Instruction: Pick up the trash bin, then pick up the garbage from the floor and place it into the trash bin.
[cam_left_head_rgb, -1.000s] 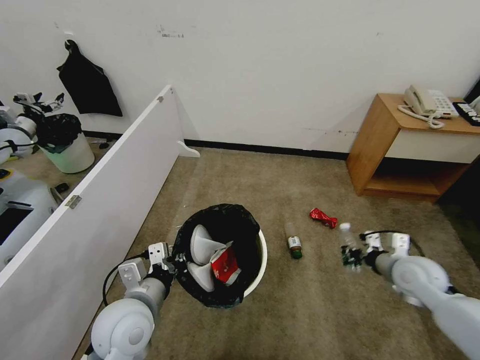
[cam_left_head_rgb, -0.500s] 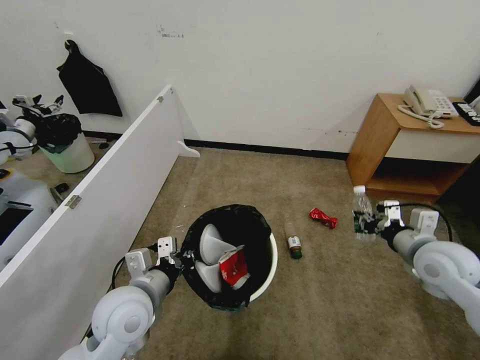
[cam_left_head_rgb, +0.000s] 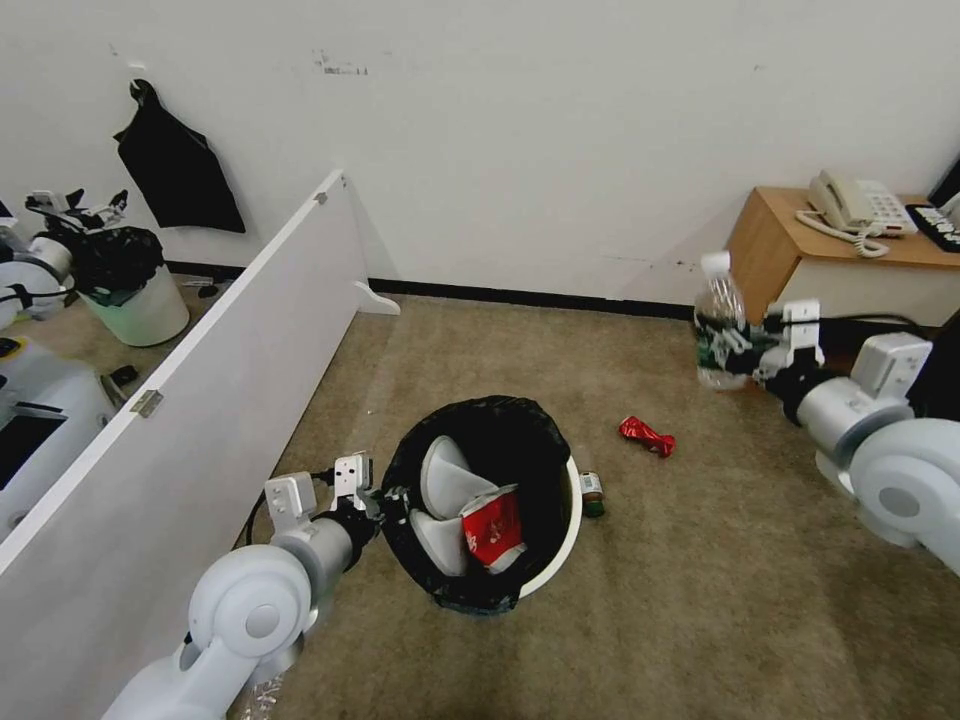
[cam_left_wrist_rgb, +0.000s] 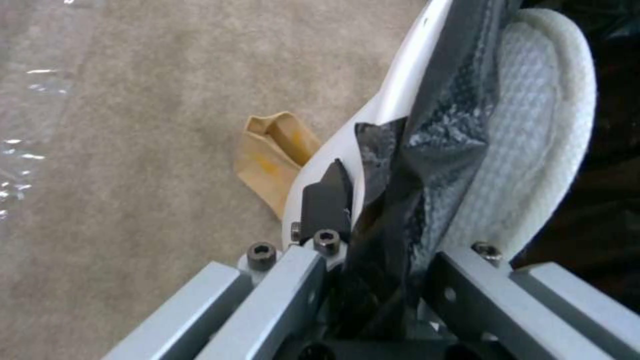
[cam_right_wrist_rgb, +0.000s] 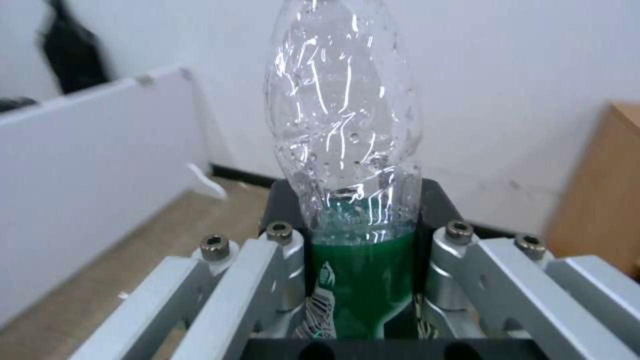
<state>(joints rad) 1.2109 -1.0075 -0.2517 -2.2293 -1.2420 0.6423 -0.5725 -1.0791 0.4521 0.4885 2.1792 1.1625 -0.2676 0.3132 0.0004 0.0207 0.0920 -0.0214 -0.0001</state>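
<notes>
1. Our right gripper (cam_left_head_rgb: 748, 352) is clamped on the green label band of a clear bottle (cam_left_head_rgb: 721, 325), held upright with its cap on top, high over the carpet near the wooden side table (cam_left_head_rgb: 765, 262).
2. Our left gripper (cam_left_head_rgb: 392, 502) pinches the near-left rim of the trash bin (cam_left_head_rgb: 560, 535), one finger outside the white wall, the other inside against the black liner.
3. The relation that matters: the bin's mouth lies lower and to the left of the held bottle, well apart; the bottle's long axis stands vertical.
4. Inside the bin we see two white slippers (cam_left_head_rgb: 445, 478) and a red-white snack packet (cam_left_head_rgb: 493, 525).
5. On the floor lie a crushed red wrapper (cam_left_head_rgb: 646, 436) and a second bottle (cam_left_head_rgb: 592, 493) just beside the bin's right side.
6. Our left wrist view adds a tan paper bag (cam_left_wrist_rgb: 270, 160) on the carpet, against the bin's outer wall.
</notes>
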